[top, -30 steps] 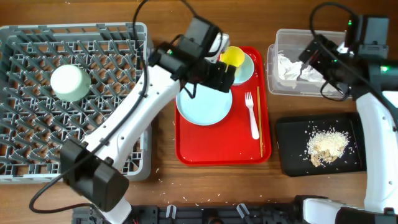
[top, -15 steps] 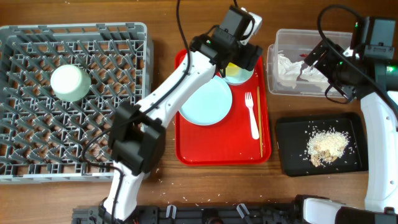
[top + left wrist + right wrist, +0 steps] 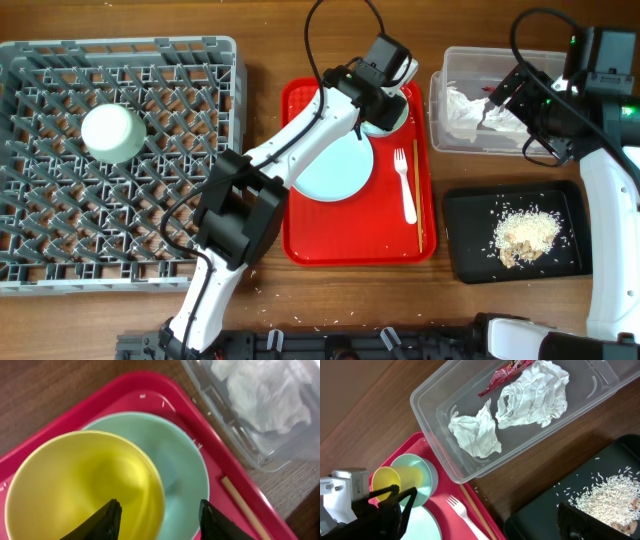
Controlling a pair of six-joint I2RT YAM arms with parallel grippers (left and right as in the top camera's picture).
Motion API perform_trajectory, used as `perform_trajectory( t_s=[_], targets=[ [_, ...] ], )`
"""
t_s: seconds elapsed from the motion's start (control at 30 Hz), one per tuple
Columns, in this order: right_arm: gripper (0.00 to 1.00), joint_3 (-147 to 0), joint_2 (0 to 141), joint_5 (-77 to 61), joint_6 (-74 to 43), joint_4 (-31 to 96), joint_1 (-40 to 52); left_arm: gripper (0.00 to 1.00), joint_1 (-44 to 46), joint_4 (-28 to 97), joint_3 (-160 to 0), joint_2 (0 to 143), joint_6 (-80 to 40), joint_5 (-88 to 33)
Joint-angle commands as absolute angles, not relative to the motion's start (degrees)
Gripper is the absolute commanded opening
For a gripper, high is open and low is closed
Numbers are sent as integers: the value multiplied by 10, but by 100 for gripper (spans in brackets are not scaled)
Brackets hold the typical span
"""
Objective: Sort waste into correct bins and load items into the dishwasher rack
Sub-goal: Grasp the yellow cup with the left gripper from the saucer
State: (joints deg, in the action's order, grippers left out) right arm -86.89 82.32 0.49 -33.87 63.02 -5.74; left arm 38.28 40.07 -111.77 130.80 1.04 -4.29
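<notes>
Yellow cup (image 3: 80,490) sits in small green dish (image 3: 185,475), far end of red tray (image 3: 340,235). Left fingers (image 3: 105,522) open, straddling the cup wall, gripping nothing. Next, I'd say: close, lift, carry left to dishwasher rack (image 3: 40,200). Right fingers (image 3: 575,520): open, empty.

Overhead: straight down from above, taking in the whole table (image 3: 265,40), from dishwasher rack (image 3: 120,45) at left across the red serving tray (image 3: 340,235) to clear tub (image 3: 437,100) and black tray (image 3: 470,215) at right. Left wrist: pressed in close, tilted down onto the yellow cup (image 3: 75,485) and the tub's corner. Right wrist: farther back, angled down over tub, black tray and serving-tray corner, sharing cup and tub with the left wrist view.
</notes>
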Motion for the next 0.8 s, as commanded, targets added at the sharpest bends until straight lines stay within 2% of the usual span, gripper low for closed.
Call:
perform_trajectory(
  t_s=[0.0,0.13,0.27,0.4,0.57,0.7,0.77],
  targets=[
    [100,-877,826,14,-347,630,-58,40,385,410,-1120,1315,13,-40],
    [100,-877,826,14,-347,630,-58,28,385,410,-1120,1315,13,-39],
    [100,-877,826,14,-347,630,-58,4,385,409,-1120,1315,13,-40],
    [100,-877,826,14,-347,630,-58,4,385,412,-1120,1291,10,-40],
    [100,-877,826,15,-347,630,-58,4,372,437,-1120,1163,-37,-40],
    [100,-877,827,14,-347,630,-58,4,293,517,-1120,1066,-141,-45],
    [100,-877,827,14,-347,630,-58,4,224,558,-1120,1039,-191,-109]
  ],
)
